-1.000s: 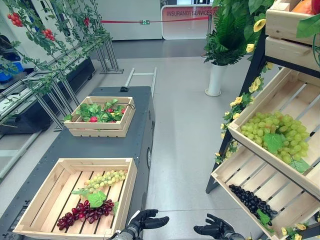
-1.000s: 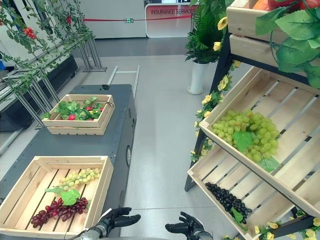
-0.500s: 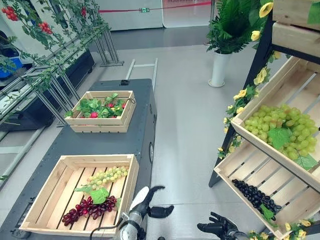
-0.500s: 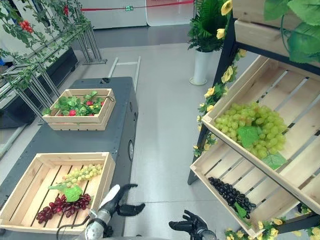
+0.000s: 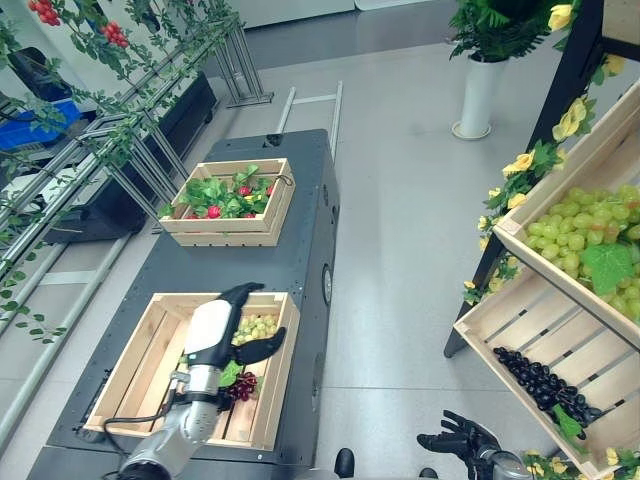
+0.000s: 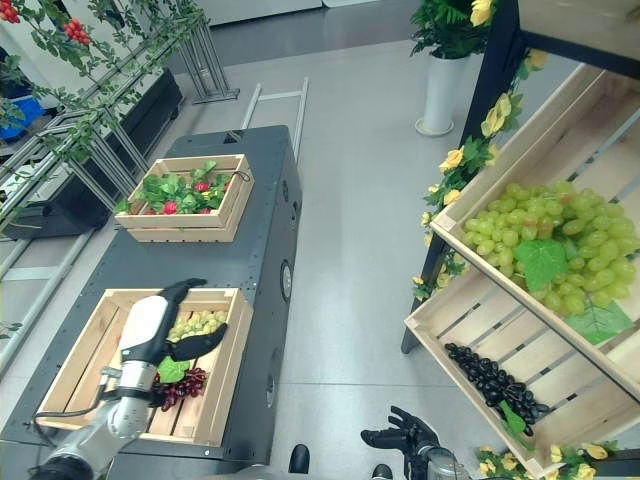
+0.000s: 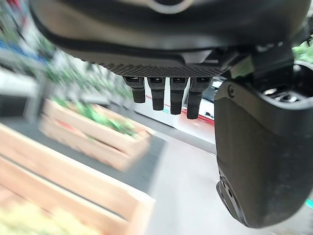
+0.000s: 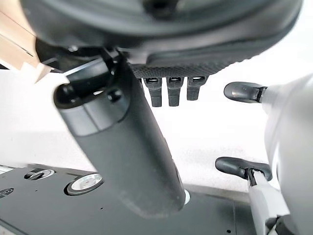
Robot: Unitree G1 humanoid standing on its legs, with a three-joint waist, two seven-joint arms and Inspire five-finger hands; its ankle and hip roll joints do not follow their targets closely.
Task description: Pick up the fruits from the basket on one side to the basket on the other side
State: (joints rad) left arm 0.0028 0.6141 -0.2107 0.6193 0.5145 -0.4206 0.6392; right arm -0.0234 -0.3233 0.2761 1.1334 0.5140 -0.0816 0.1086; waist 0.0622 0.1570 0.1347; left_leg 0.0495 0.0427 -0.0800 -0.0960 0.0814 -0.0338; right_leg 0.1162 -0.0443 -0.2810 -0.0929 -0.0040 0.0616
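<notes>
The near wooden crate on the dark table holds a bunch of green grapes and a bunch of dark red grapes with a green leaf. My left hand hovers over this crate, above the grapes, open and holding nothing. Its straight fingers point toward the far crate. My right hand hangs low over the floor at the bottom right, open and empty. The far crate holds green leaves and small red fruits.
A slanted wooden shelf on the right carries green grapes in its upper tray and black grapes in the lower one. Yellow flowers trim its frame. A metal rack with vines runs along the left. A white planter stands behind.
The camera has tilted down and shifted. My left hand rose from beside the table's right edge to above the near crate. The right hand stayed low.
</notes>
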